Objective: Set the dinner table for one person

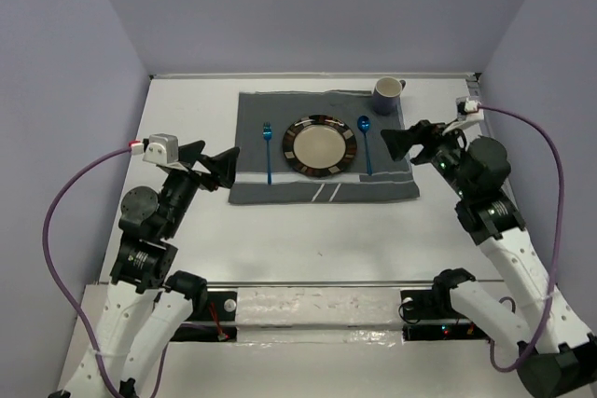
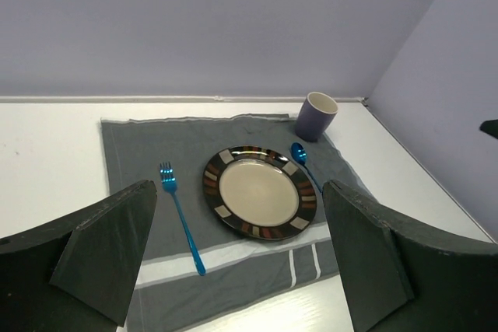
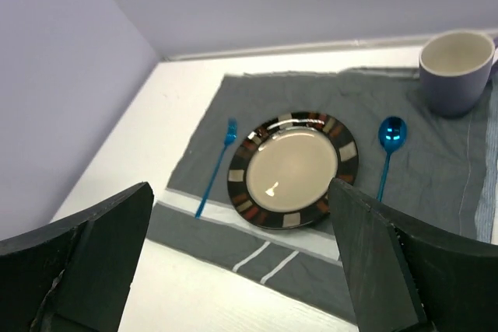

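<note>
Two grippers stand nearest the viewer, one on each arm. Left gripper (image 1: 227, 167): fingers spread wide, nothing between them, poised over the left edge of the placemat (image 1: 322, 191). Right gripper (image 1: 399, 144): fingers likewise spread wide and holding nothing, poised over the placemat's right edge. One dinner table (image 1: 308, 235), white and flat, fills the floor of the enclosure from the arm bases to the back wall. Seen from above it spans more from left to right than from front to back, its far edge parallel to the back wall. One grey placemat lies on its far half, long axis left to right, pale stripes along the near side. On the placemat: one dark-rimmed plate (image 1: 320, 146) at centre; one blue fork (image 1: 268, 154) left of it, tines toward the back wall; one blue spoon (image 1: 366, 142) right of it, bowl toward the back wall. Both lie front to back, apart from the plate. One purple mug (image 1: 387, 96) stands upright on the far right corner.
</note>
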You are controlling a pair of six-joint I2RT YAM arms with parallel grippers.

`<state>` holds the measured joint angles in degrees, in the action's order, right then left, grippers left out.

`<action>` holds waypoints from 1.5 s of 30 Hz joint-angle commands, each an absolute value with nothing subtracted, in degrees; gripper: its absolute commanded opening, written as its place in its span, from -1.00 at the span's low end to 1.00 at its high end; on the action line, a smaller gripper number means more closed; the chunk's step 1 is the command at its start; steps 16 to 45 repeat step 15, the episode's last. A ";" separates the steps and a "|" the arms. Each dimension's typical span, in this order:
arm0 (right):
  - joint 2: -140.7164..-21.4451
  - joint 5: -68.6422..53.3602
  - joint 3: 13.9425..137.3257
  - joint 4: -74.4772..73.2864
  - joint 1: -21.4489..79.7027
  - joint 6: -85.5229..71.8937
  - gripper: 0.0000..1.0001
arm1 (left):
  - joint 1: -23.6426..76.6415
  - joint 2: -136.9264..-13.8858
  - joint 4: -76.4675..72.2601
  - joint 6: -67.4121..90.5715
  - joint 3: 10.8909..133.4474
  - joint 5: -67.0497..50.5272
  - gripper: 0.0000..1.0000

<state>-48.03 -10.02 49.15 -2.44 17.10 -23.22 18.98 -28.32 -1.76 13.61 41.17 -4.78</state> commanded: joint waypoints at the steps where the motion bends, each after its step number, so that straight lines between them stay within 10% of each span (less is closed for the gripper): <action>1: -38.97 -10.55 47.29 -4.72 17.75 -22.94 0.99 | 18.63 -24.71 -7.81 13.54 39.99 -7.73 0.98; 45: -23.39 -6.77 47.02 -16.08 17.75 -21.27 0.99 | 18.63 -23.55 -7.21 13.62 45.09 -7.38 0.98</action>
